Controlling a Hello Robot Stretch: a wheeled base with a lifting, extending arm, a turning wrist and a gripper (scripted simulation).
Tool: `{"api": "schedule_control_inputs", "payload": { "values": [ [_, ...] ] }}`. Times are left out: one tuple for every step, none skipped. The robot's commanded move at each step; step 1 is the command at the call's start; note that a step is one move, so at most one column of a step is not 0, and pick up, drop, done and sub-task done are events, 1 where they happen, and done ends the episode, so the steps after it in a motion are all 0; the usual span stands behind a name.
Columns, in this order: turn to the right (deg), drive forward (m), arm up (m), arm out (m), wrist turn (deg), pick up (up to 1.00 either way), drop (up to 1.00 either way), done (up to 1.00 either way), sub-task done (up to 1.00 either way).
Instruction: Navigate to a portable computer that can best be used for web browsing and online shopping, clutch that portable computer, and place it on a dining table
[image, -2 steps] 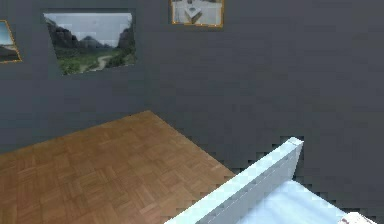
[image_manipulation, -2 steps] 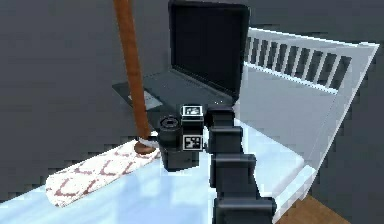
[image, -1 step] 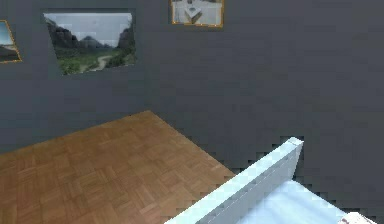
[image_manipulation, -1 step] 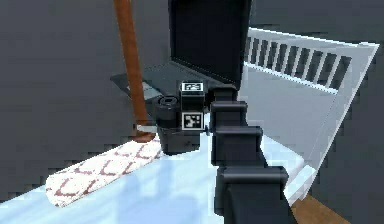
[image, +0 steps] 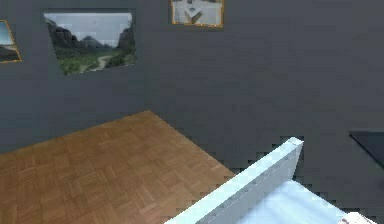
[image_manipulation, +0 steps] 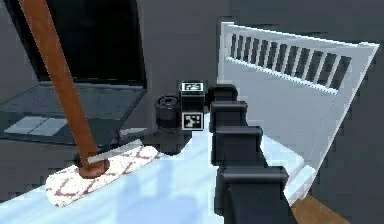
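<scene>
1. Laptop (image_manipulation: 105, 60): it stands with its lid up at the far left of the arm side view, dark screen facing me, with the keyboard and touchpad on its near side. I cannot tell what it rests on.
2. A dark grey wall (image: 250, 80) spans the forward view, with a wood floor (image: 100, 170) below it on the left.
3. A pale bed (image_manipulation: 170, 185) lies under my arm, and its white slatted headboard (image_manipulation: 290, 60) stands at the far right.
4. My arm (image_manipulation: 240, 150) runs as a dark bar from the near edge out over the bed.
5. A brown pole (image_manipulation: 60, 80) leans across the front of the laptop, its foot on a patterned cloth (image_manipulation: 100, 175) on the bed.
6. A landscape picture (image: 90, 40) hangs on the wall.
7. My gripper (image_manipulation: 128, 135) is near the laptop, just right of the pole's foot. My fingers (image_manipulation: 140, 133) reach left above the cloth, and I cannot tell whether they hold anything.
</scene>
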Motion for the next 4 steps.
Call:
{"api": "schedule_control_inputs", "payload": {
  "values": [
    [0.0,0.0,0.0,0.0,-45.0,0.0,0.0,0.0,0.0],
    [0.0,0.0,0.0,0.0,-21.0,0.0,0.0,0.0,0.0],
    [0.0,0.0,0.0,-0.16,0.0,0.0,0.0,0.0,0.0],
    [-45.0,0.0,0.0,0.0,0.0,0.0,0.0,0.0,0.0]
  ]
}}
